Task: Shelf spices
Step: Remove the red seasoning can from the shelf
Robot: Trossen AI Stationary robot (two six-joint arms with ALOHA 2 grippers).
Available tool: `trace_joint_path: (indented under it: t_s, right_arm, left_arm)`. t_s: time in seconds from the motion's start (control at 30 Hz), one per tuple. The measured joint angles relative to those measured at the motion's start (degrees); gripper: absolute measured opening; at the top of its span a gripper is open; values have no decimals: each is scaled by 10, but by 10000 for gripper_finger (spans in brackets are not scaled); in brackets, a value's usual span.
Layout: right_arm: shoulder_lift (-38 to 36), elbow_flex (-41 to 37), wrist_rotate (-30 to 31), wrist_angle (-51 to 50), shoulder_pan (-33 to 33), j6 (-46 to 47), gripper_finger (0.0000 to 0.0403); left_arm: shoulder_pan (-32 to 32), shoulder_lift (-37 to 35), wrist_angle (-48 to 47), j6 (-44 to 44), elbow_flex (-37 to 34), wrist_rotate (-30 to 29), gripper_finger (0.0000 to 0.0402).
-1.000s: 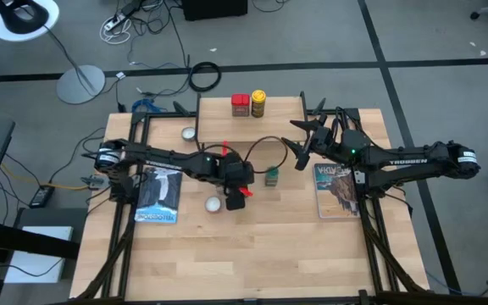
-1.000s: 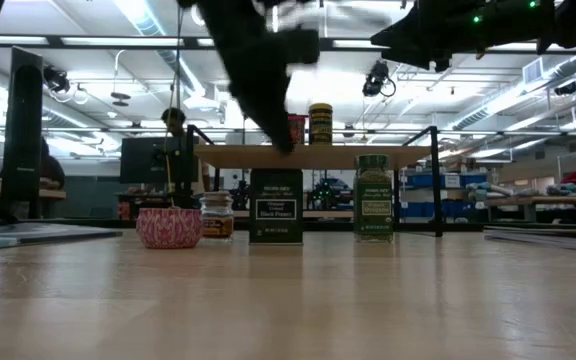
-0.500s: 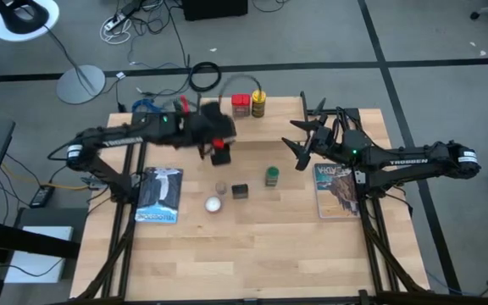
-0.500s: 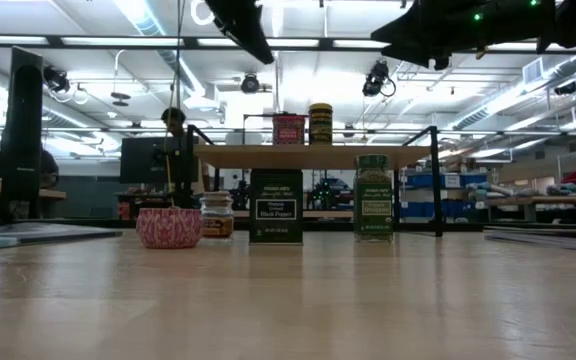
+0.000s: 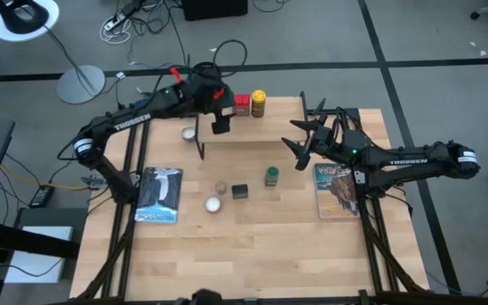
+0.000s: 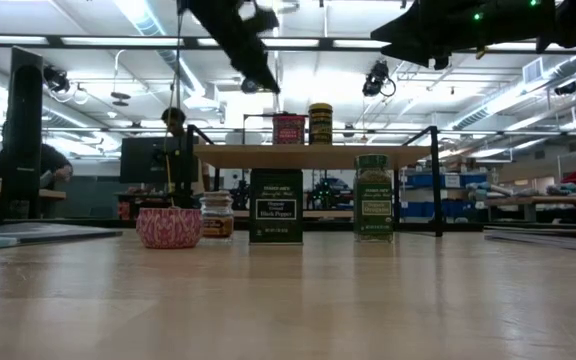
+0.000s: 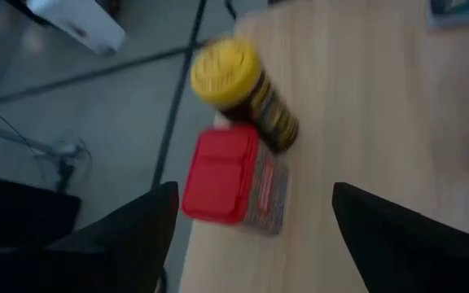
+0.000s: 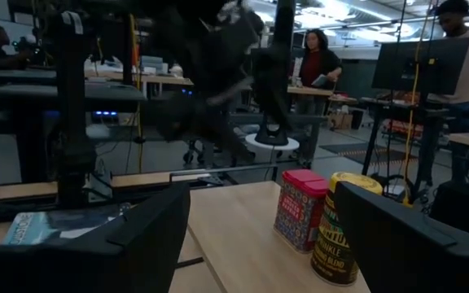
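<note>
The light-wood shelf [image 5: 269, 125] stands at the table's far edge. The red tin [image 5: 241, 103] and the yellow jar [image 5: 258, 103] stand side by side on its far part. On the tabletop in front of it stand the black tin [image 5: 240, 191], the green-capped jar [image 5: 272, 176] and the small brownish jar [image 5: 221, 187]. My left gripper [image 5: 219, 120] hovers open and empty above the shelf's left part, beside the red tin [image 7: 230, 175]. My right gripper [image 5: 296, 142] waits open in the air at the shelf's right end.
A small pink-patterned cup and a small silver disc are on the table, the cup near the brownish jar and the disc left of the shelf. Flat books lie at the left [image 5: 158, 195] and right [image 5: 337, 188]. People show at desks behind the table [image 8: 320, 61].
My left gripper has risen from just above the black tin and swung toward the table's far edge, ending above the shelf's left part beside the red tin. The black tin and the other containers have stayed in place.
</note>
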Motion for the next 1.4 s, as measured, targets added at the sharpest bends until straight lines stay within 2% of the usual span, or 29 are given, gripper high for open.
trace_joint_path:
  t_s: [0.17,0.33,0.6,0.97,1.23,1.4]
  right_arm:
    - [0,0,0,0,0,0,307]
    - [0,0,0,-1,0,0,307]
    - [0,0,0,-1,0,0,307]
    - [0,0,0,-4,-1,-1,307]
    - [0,0,0,-5,-1,-1,307]
    - [0,0,0,-6,-1,-1,307]
  left_arm:
    - [33,24,18,-2,0,40,332]
    - [54,37,28,-8,0,57,331]
    - [78,69,27,-17,52,92,331]
    - [79,167,-126,-16,184,113,327]
    - [80,198,-166,-18,198,134,308]
    - [77,199,-164,-16,198,133,270]
